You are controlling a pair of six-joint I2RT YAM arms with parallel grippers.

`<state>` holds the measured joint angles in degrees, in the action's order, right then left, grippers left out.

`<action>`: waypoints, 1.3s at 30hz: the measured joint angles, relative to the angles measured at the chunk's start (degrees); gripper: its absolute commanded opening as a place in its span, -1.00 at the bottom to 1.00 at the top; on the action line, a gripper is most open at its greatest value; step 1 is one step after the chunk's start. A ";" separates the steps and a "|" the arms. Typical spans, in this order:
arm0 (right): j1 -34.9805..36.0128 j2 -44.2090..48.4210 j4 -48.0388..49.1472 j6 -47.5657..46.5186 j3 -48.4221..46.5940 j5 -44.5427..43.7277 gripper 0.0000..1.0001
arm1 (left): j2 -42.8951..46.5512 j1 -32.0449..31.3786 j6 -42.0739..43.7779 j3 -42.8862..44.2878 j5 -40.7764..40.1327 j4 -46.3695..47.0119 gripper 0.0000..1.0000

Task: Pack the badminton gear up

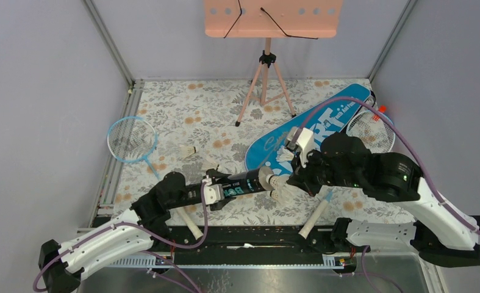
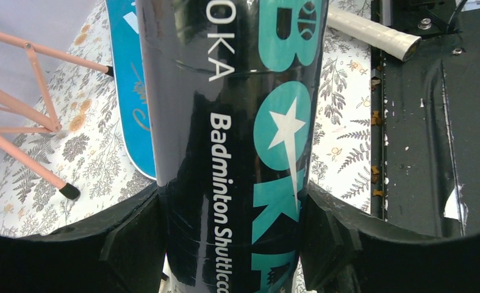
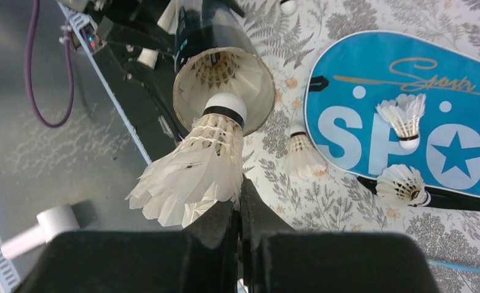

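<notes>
My left gripper (image 1: pixel 216 190) is clamped around the black tube (image 2: pixel 231 110), a finger pressed on each side, holding it roughly level above the flowery tabletop (image 1: pixel 188 104). The tube's open end points at my other arm. My right gripper (image 3: pixel 240 207) is pinched shut on the feather skirt of a shuttlecock (image 3: pixel 194 171). Its cork nose is right at the tube's mouth, though I cannot tell whether it has passed the rim. Deep in the tube sits another shuttlecock (image 3: pixel 216 67).

Just beyond the tube lies the blue bag (image 3: pixel 371 79), flat on the tabletop with its white lettering up. Two loose shuttlecocks rest on it, one (image 3: pixel 404 119) on the lettering and one (image 3: pixel 402 183) near its edge. A third (image 3: pixel 299 152) lies on the tabletop just beside the bag.

Far left, one racket (image 1: pixel 132 139) lies flat, well apart from everything else. The second racket (image 1: pixel 371 129) shows its head at the bag's far right side, partly hidden by my right arm. A white handle (image 1: pixel 315 220) lies by the near edge.
</notes>
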<state>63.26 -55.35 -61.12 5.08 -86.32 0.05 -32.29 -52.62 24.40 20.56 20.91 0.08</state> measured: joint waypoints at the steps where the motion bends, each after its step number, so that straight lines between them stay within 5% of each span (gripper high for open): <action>1: 0.00 -0.76 -0.83 -0.46 0.00 0.48 -1.00 | 0.31 0.00 0.02 0.00 0.39 -0.31 -0.88; 16: 0.00 -7.45 -0.68 -4.63 -1.27 5.42 -0.90 | 1.44 0.00 0.11 -0.02 5.70 -0.90 -0.88; 30: 0.00 -10.73 1.68 -5.79 -2.97 2.97 0.34 | 0.96 0.00 0.02 -0.02 6.34 -0.92 -0.90; 33: 0.00 -9.38 2.56 -5.64 -2.38 1.68 0.93 | 1.09 0.00 -0.02 -0.02 6.34 -0.92 -0.90; 39: 0.00 -3.43 5.90 -5.42 3.23 -2.32 0.99 | 2.12 0.00 -0.11 -0.11 6.69 -0.83 -0.90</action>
<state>63.26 -58.78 -55.22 -0.34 -83.09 -2.26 -30.17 -52.62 24.29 20.45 27.59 -0.75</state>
